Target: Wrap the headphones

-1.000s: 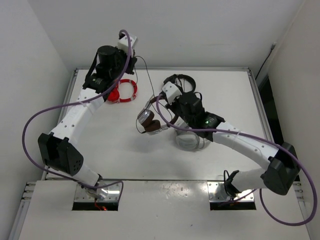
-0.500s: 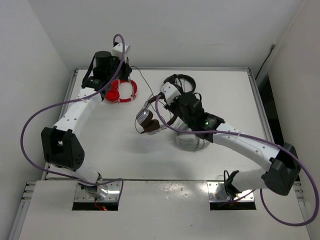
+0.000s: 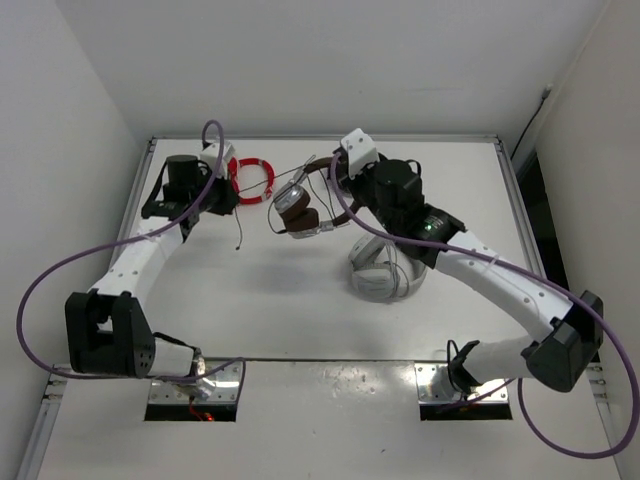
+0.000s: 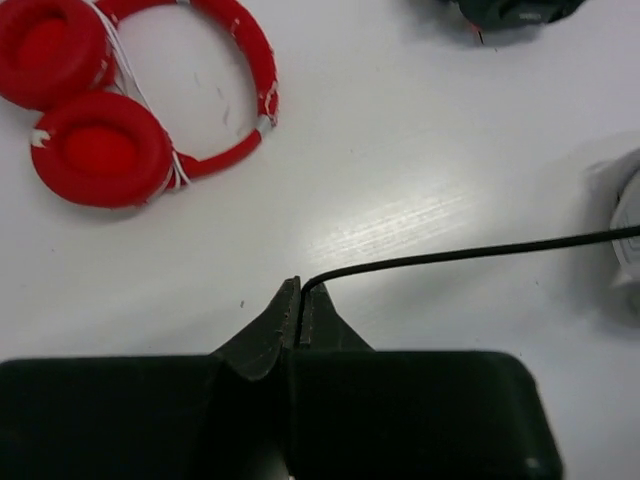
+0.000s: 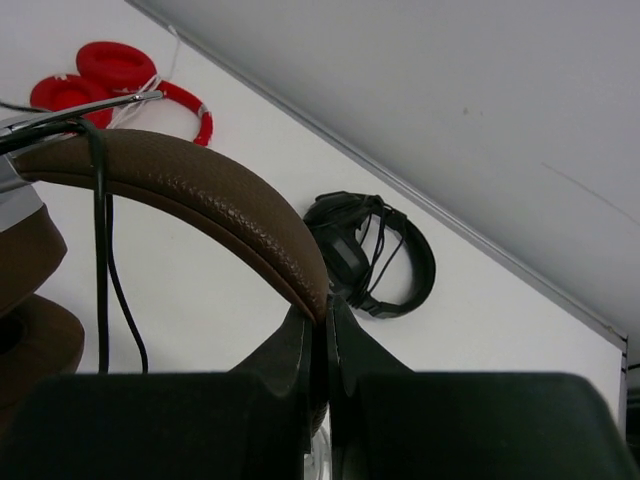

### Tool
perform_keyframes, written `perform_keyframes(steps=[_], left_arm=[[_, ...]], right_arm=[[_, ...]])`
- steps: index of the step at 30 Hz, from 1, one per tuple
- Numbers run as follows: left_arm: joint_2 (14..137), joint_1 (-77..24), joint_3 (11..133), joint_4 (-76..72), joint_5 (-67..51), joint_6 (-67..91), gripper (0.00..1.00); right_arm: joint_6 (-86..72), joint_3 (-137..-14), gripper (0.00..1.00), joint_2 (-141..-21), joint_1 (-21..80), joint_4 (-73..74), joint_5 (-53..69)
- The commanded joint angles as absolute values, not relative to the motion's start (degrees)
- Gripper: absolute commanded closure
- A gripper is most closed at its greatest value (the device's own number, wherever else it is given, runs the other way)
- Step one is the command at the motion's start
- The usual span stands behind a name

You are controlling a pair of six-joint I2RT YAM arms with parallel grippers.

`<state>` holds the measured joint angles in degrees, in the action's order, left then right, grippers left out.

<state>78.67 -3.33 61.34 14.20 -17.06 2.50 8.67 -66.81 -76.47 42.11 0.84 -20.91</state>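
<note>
Headphones (image 3: 296,210): brown headband (image 5: 200,195), brown ear pads, silver ear cups. They sit just right of the red headphones (image 3: 254,181), apparently lifted off the table (image 3: 250,300). The ear cups hang together on the side nearest the red set, and the headband arches away to the right.

Right gripper (image 5: 322,312): jaws pinched tight on the middle of the headband, brown leather clamped between the fingertips. This arm carries the whole piece.

Cable (image 4: 470,252): thin and black. It crosses over the headband in the right wrist view and hangs down beside the ear pad. In the left wrist view it runs taut from the right edge of the view to the left gripper.

Left gripper (image 4: 298,300): jaws closed flat together, with the cable nipped at the very tips. It sits just left of the red headphones in the top view.

Red headphones lie flat on the table, ear pads side by side, a white cord wound round them.

Black headphones (image 5: 365,250): flat on the table, well right of the red set, near the back edge.

Light grey headphones (image 3: 380,280): on the table, well right of the red set and nearer the arm bases, under the right forearm.
</note>
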Motion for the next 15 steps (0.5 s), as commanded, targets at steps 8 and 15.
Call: perform_keyframes(steps=[8,15], left_arm=[[71.4,1.4,49.4,16.8,-23.7,4.7,1.00],[71.5,-2.5,44.4,14.7,-29.4,6.7,1.00]], right_arm=[[-1.7,-77.9,1.00,-77.9,35.6,3.5,-21.4],[-11.5,-85.7,1.00,-84.4,32.5,12.4,-22.4]])
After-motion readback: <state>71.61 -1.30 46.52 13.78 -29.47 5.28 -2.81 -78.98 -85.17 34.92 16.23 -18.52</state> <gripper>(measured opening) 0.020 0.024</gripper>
